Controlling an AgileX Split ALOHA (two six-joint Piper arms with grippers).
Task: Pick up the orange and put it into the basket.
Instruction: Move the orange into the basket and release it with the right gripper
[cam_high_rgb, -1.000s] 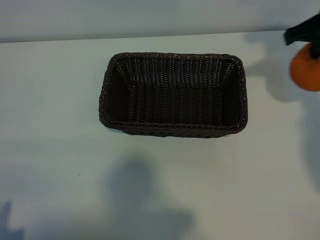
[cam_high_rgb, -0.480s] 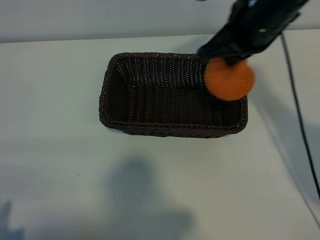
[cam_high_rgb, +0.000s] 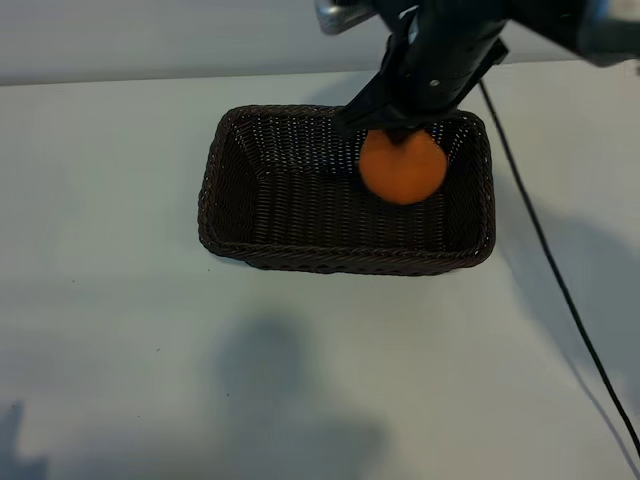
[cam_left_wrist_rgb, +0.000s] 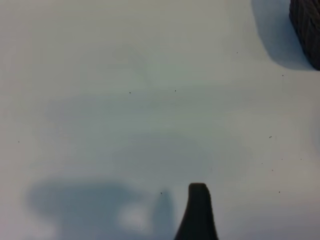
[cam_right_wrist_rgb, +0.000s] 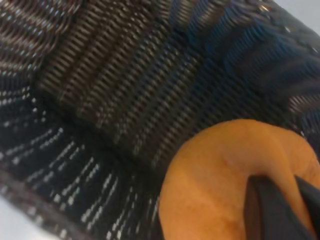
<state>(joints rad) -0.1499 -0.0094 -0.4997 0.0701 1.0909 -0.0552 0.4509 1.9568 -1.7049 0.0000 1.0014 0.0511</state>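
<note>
Carried leftward from frame's right edge: orange (cam_high_rgb: 402, 167) now hangs over basket (cam_high_rgb: 214, 190), upper centre-right, pinched by right gripper (cam_high_rgb: 398, 130). Likely soft, light, rollable; best held across its middle.

Orange (cam_high_rgb: 402, 168) aloft over dark wicker basket (cam_high_rgb: 226, 225)

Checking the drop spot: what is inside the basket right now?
Only bare weave shows inside the rectangular dark-brown wicker basket. The round orange fruit, held by the right gripper, hangs over it and hides part of the floor.
</note>
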